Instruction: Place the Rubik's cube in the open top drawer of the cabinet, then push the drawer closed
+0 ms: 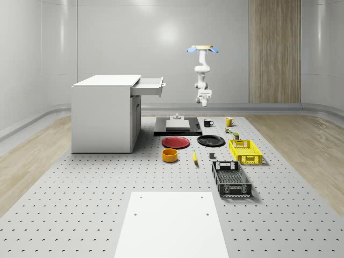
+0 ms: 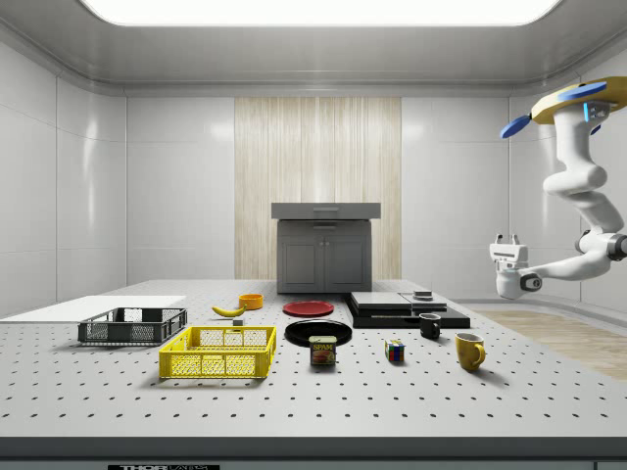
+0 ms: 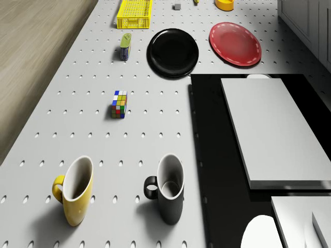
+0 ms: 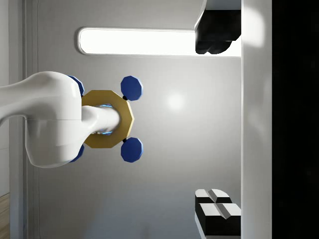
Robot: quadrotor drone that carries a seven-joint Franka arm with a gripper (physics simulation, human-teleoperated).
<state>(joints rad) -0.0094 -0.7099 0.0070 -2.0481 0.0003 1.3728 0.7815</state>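
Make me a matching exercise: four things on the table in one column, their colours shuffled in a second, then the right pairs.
Things:
1. basket beside the can
2. crate
3. plate nearest the bowl
4. mug farthest from the cabinet

Colours:
A. red
B. yellow, open mesh
C. yellow, solid
D. dark grey

Pairs: 1-B, 2-D, 3-A, 4-C

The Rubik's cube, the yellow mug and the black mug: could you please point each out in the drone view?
Rubik's cube [image 3: 119, 104], drone view, its top face.
Yellow mug [image 3: 76, 196], drone view, its outer wall.
Black mug [image 3: 170, 199], drone view, its outer wall.
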